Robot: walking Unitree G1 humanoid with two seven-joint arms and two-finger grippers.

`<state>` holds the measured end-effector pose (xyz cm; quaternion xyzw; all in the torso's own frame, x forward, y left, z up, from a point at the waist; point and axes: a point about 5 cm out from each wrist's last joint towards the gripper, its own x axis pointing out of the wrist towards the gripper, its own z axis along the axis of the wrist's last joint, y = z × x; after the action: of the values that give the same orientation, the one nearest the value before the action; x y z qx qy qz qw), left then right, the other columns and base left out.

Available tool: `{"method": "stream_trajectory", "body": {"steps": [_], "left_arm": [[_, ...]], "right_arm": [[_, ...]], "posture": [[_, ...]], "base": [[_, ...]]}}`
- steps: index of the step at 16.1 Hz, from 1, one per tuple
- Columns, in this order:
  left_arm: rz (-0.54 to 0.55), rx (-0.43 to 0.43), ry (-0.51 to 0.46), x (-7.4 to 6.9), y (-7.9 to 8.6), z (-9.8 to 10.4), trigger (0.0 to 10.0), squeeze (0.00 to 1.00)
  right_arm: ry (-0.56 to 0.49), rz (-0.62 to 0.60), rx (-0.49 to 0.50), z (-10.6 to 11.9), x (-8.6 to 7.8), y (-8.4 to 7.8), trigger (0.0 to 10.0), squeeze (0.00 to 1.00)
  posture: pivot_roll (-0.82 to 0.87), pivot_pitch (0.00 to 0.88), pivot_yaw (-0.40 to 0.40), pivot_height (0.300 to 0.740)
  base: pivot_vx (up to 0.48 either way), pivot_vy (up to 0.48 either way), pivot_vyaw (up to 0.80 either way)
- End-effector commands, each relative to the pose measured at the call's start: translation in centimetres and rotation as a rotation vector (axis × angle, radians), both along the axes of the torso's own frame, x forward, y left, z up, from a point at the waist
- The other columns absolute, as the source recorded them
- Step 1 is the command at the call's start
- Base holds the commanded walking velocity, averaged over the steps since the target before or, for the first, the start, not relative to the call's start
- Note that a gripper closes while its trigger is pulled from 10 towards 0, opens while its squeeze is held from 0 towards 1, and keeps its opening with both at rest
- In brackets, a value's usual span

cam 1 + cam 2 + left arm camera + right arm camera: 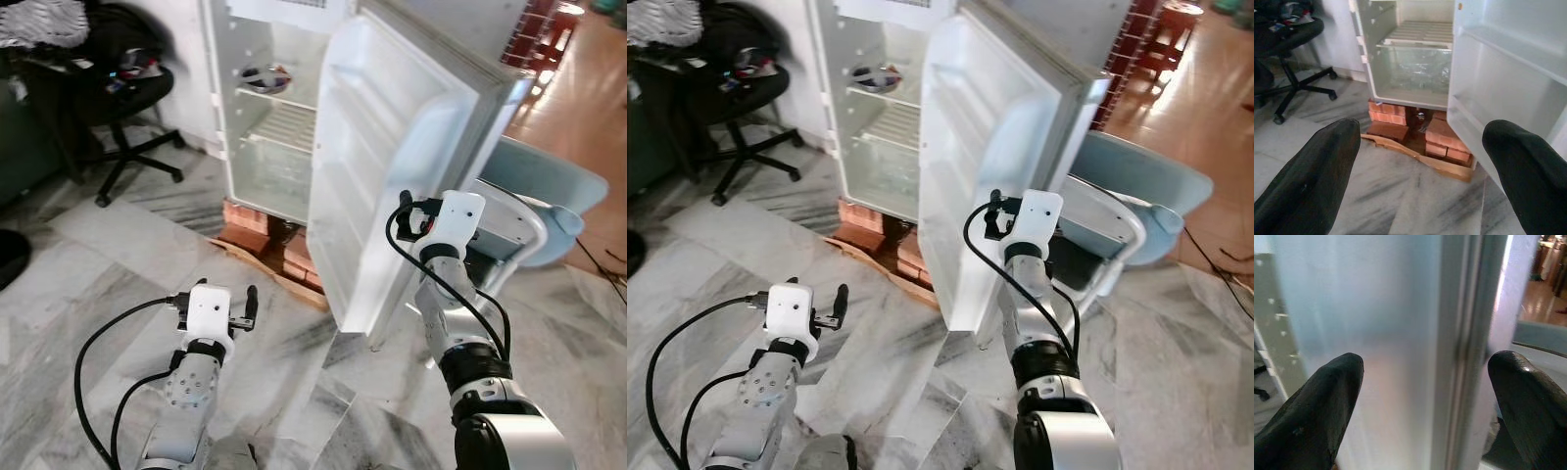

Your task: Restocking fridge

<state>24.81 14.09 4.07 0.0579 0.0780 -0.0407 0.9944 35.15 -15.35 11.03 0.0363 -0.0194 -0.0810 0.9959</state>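
Holding the right tool (1425,406) with its fingers spread on either side of the fridge door (392,166) edge, I judged pressing the inner face would swing it wider. The left tool (1425,166) hung released, low before the fridge (274,127).

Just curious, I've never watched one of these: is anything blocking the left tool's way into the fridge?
Nothing visible. The open left tool hangs low over bare floor, facing the fridge, whose door stands open beside the right tool.

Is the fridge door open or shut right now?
Open. The fridge door is swung wide, showing its inner shelves and the fridge interior; the right gripper is at its edge.
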Motion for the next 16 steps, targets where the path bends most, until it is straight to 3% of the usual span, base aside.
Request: {"method": "stream_trajectory", "body": {"steps": [1,5,7,9,10,11,13,14,15,16], "left_arm": [[-0.008,0.012,0.01,0.0,-0.1,0.0,10.0,0.0],[-0.001,0.024,0.027,-0.3,0.1,-0.3,10.0,0.0],[-0.008,0.026,0.027,-0.3,0.0,-0.2,10.0,0.0],[-0.012,0.026,0.026,-0.2,-0.1,-0.1,10.0,0.0],[-0.011,0.028,0.028,-0.2,0.0,-0.1,10.0,0.0],[-0.011,0.028,0.029,-0.2,0.0,-0.1,10.0,0.0],[-0.01,0.029,0.033,-0.4,0.0,-0.1,10.0,0.0],[-0.009,0.03,0.037,-0.5,0.0,-0.2,10.0,0.0],[-0.009,0.03,0.04,-0.5,0.1,-0.3,10.0,0.0],[-0.014,0.031,0.046,-0.5,0.0,-0.4,10.0,0.0]], "right_arm": [[0.012,-0.016,-0.026,0.4,0.5,-0.1,10.0,0.0],[0.051,-0.009,-0.009,0.5,1.4,0.1,10.0,0.0],[0.039,0.02,-0.008,1.9,2.5,0.7,10.0,0.0],[-0.022,0.117,0.07,3.4,3.2,2.0,10.0,0.0],[-0.121,0.434,0.254,5.3,3.1,5.9,10.0,0.0],[-0.18,0.622,0.351,6.1,2.4,7.8,10.0,0.0],[-0.254,1.075,0.476,7.1,-1.9,10.8,10.0,0.0],[-0.247,1.243,0.483,7.0,-4.4,11.3,10.0,0.0],[-0.224,1.275,0.447,6.3,-5.1,11.2,10.0,0.0],[-0.122,1.23,0.321,2.8,-5.6,10.2,10.0,0.0]], "posture": [[0.16,0.044,-0.059,0.74],[0.17,0.049,-0.06,0.74],[0.18,0.052,-0.055,0.74],[0.19,0.054,-0.056,0.74],[0.19,0.055,-0.058,0.74],[0.19,0.056,-0.058,0.74],[0.19,0.061,-0.059,0.74],[0.19,0.063,-0.059,0.74],[0.18,0.064,-0.058,0.74],[0.18,0.064,-0.056,0.74]], "base": [[0.0,0.0,0.0],[0.0,0.0,0.0],[0.0,0.0,0.0],[0.0,0.0,0.0],[0.0,0.0,0.0],[0.0,0.0,0.0],[0.0,0.0,0.0],[0.0,0.0,0.0],[0.0,0.0,0.0],[0.0,0.0,0.0]]}}
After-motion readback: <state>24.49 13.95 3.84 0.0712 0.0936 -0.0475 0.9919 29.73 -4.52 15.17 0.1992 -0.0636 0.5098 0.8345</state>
